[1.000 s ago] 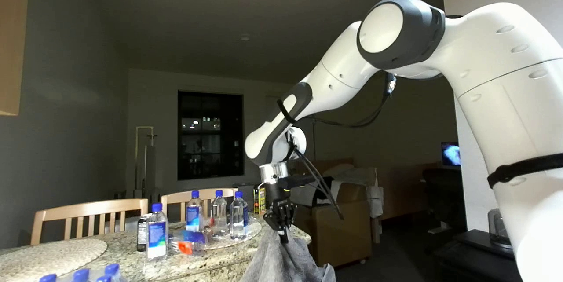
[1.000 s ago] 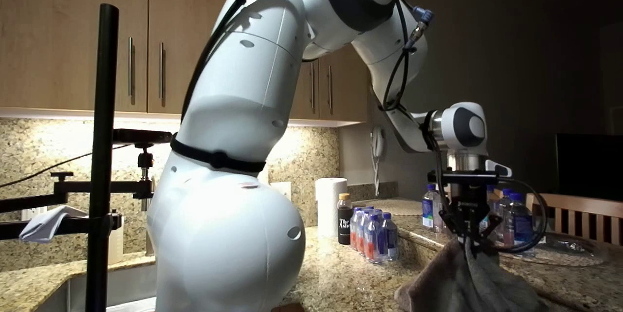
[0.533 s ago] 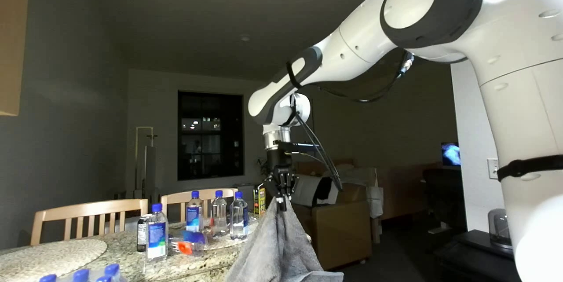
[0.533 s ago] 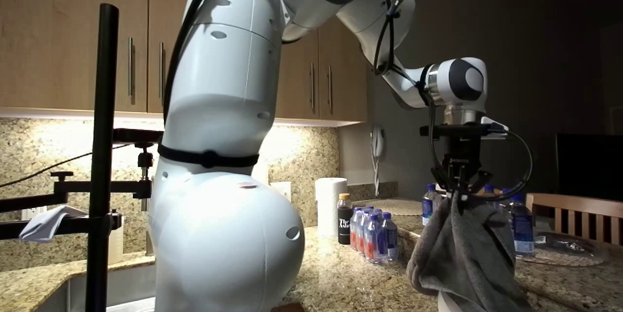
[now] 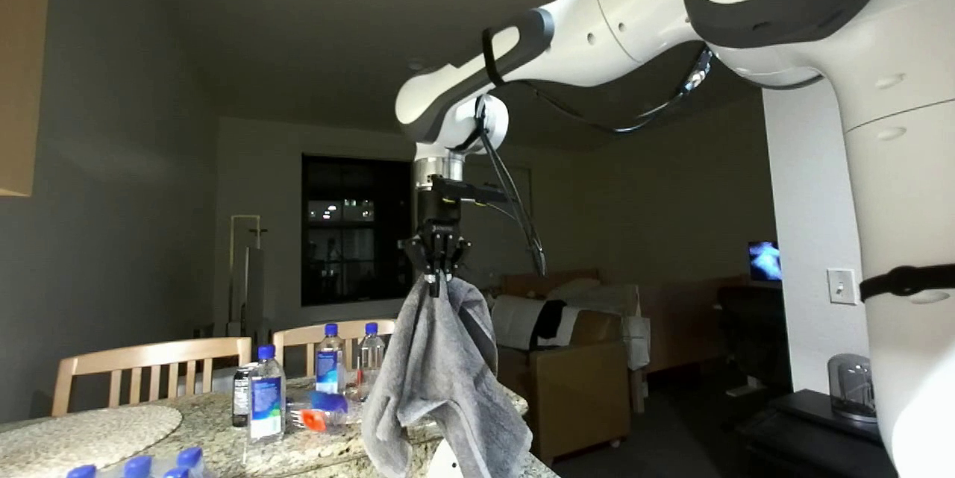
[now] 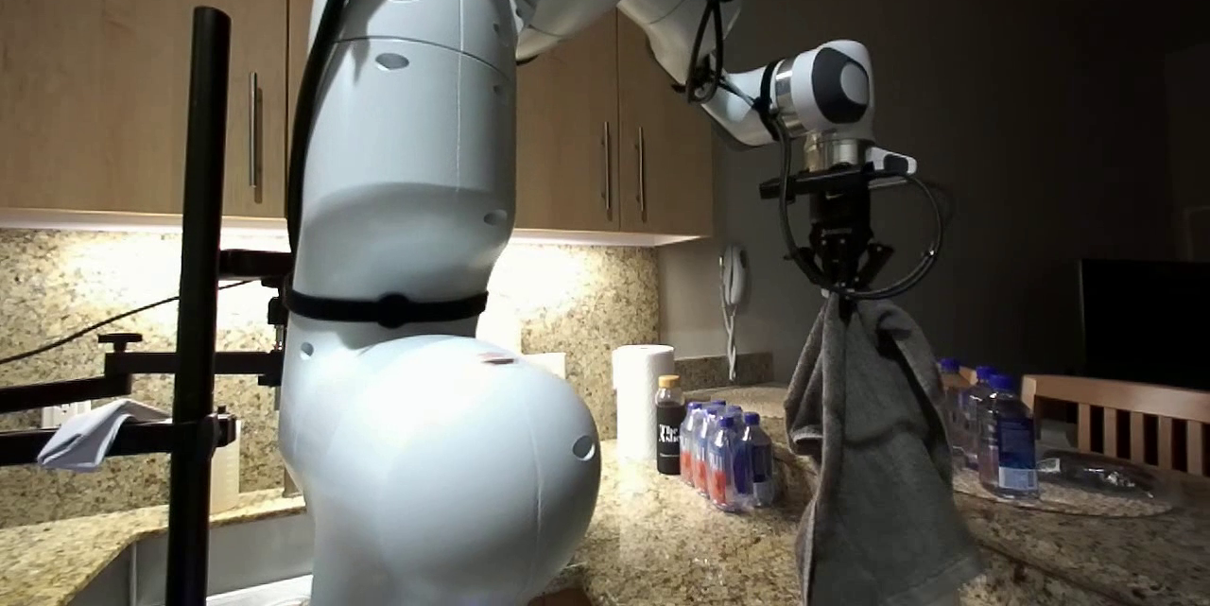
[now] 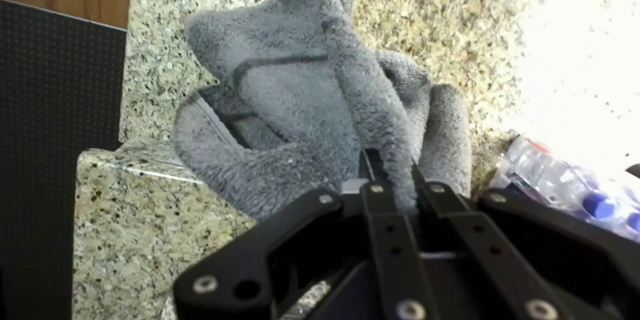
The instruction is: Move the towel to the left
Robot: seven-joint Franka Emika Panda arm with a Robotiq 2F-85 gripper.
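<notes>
The grey towel (image 5: 448, 381) hangs in long folds from my gripper (image 5: 435, 284), well above counter height. In the other angle the towel also hangs freely (image 6: 874, 455), its lower end near the bottom of the picture. The gripper (image 6: 839, 294) points straight down there. In the wrist view, a fold of the towel (image 7: 300, 95) runs between the two fingers of the gripper (image 7: 392, 167), which are closed on it. The rest of the towel spreads out below the fingers over the granite. The towel hides part of the counter and one or more bottles.
Several blue-capped bottles (image 5: 266, 396) stand on the raised granite counter (image 5: 321, 456). A pack of bottles (image 6: 723, 455), a dark bottle (image 6: 668, 426) and a paper towel roll (image 6: 643, 398) stand on the lower counter. A white object (image 5: 444, 463) shows partly beneath the towel.
My gripper has risen, lifting the towel with it, so more of the towel hangs in view. In both exterior views it has lately shifted toward the picture's left.
</notes>
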